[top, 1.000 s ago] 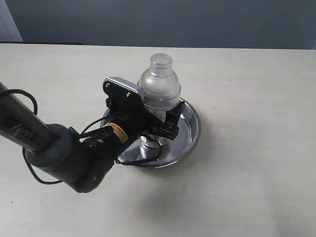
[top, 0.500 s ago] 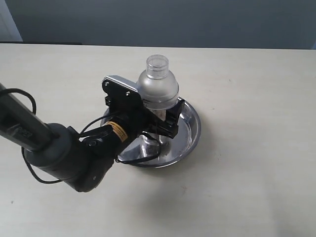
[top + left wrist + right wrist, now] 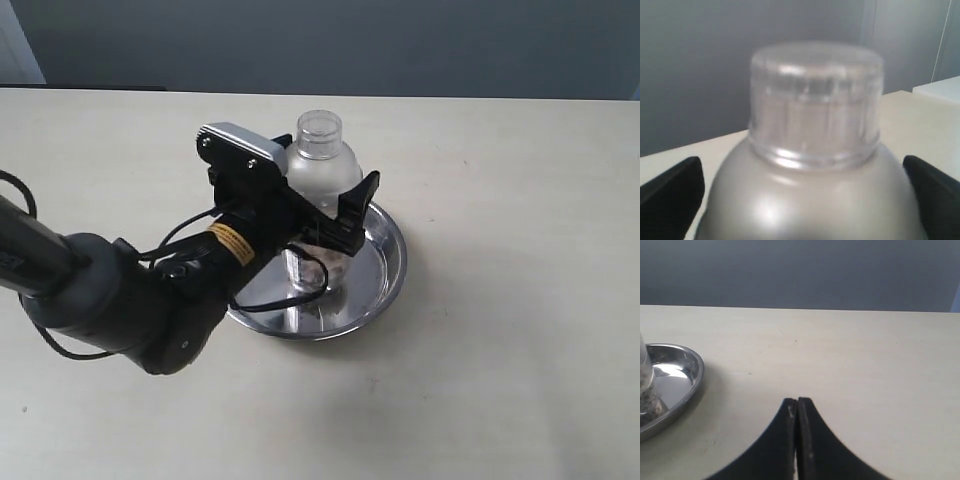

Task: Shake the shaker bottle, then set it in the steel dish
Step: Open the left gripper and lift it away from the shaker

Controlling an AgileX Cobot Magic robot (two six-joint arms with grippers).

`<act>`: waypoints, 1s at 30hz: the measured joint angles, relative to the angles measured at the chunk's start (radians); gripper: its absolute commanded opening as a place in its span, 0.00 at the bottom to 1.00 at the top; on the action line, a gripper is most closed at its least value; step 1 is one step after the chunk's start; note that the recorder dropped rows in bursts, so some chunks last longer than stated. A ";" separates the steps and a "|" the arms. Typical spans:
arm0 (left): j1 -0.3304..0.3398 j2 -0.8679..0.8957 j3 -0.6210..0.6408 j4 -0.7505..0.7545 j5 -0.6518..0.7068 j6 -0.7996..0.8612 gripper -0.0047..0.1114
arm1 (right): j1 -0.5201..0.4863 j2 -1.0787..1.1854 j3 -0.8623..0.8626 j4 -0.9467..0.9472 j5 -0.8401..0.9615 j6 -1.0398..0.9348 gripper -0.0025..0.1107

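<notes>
The shaker bottle (image 3: 322, 165) stands upright on the flat bottom of the steel dish (image 3: 395, 270), with brown granules showing at its base. My left gripper (image 3: 325, 205) is open around the bottle's domed shoulder. In the left wrist view its black fingers (image 3: 670, 192) sit wide apart at both edges, beside the frosted dome (image 3: 815, 195) under the clear cap. My right gripper (image 3: 797, 402) is shut and empty above bare table. The dish (image 3: 685, 370) and a sliver of the bottle (image 3: 644, 372) lie off to its side. The right gripper does not show in the exterior view.
The pale table (image 3: 520, 330) stretches around the dish on all sides. My left arm (image 3: 110, 295) and its cable lie across the table on the near-left side of the dish. A dark wall (image 3: 400, 40) runs behind the far table edge.
The bottle is still in the dish and rests on its bottom. My left gripper's fingers have spread off it, and the wrist has shifted slightly up.
</notes>
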 measured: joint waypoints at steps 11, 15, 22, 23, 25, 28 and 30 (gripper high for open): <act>0.000 -0.091 0.000 0.000 0.000 0.075 0.94 | 0.000 0.000 0.000 0.000 0.000 0.000 0.02; 0.000 -0.149 0.000 0.000 0.000 0.120 0.92 | 0.000 0.000 0.000 0.000 0.000 0.000 0.02; 0.000 -0.300 0.000 -0.008 0.097 0.234 0.27 | 0.000 0.000 0.000 0.000 0.000 0.000 0.02; 0.000 -0.325 0.000 -0.008 0.137 0.239 0.10 | 0.000 0.000 0.000 0.000 0.000 0.000 0.02; 0.000 -0.393 0.000 -0.010 0.248 0.257 0.05 | 0.000 0.000 0.000 0.000 0.000 0.000 0.02; 0.000 -0.498 0.000 -0.090 0.399 0.373 0.05 | 0.000 0.000 0.000 0.000 0.000 0.000 0.02; 0.000 -0.578 0.000 -0.233 0.483 0.520 0.05 | 0.000 0.000 0.000 0.000 0.000 0.000 0.02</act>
